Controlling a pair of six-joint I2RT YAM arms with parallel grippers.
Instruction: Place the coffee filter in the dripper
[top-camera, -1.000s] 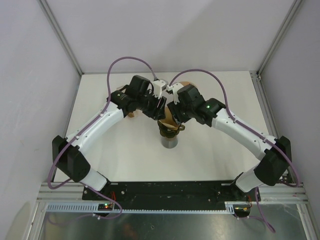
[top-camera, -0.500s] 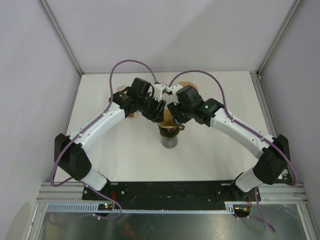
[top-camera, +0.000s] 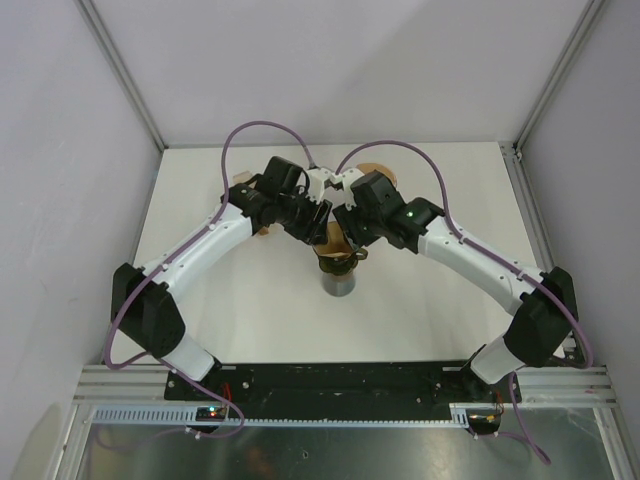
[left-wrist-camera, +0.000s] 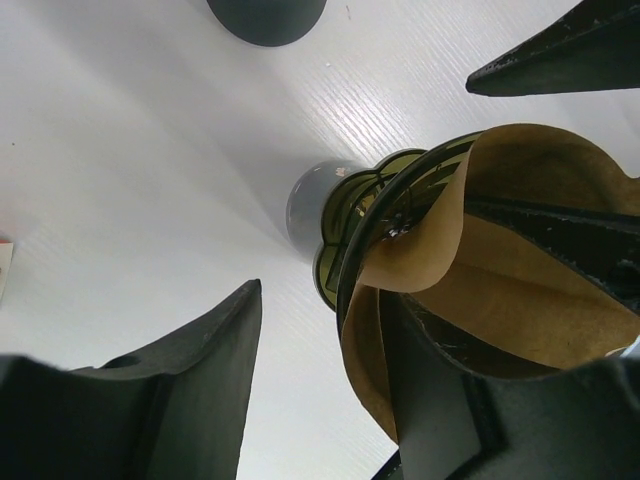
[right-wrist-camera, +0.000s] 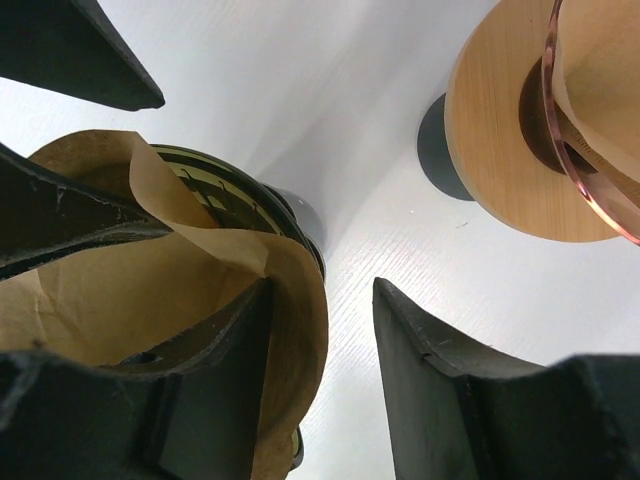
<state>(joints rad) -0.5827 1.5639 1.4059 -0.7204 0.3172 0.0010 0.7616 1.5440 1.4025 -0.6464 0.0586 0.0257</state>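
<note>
Lately little moved. Item: brown paper coffee filter, inside dark green glass dripper. Your left fingers and right fingers: parted, one each inside it, gripping nothing; seating looks nearly done.

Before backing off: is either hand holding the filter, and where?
Neither appears to grip. The left hand and right hand each straddle the coffee filter rim, one finger inside, one outside, jaws apart; it sits in the dripper.

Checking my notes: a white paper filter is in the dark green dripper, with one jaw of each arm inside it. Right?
Not quite. The filter is brown, not white, as both wrist views show. It is in the dark green dripper, with one jaw of each arm inside it.
</note>
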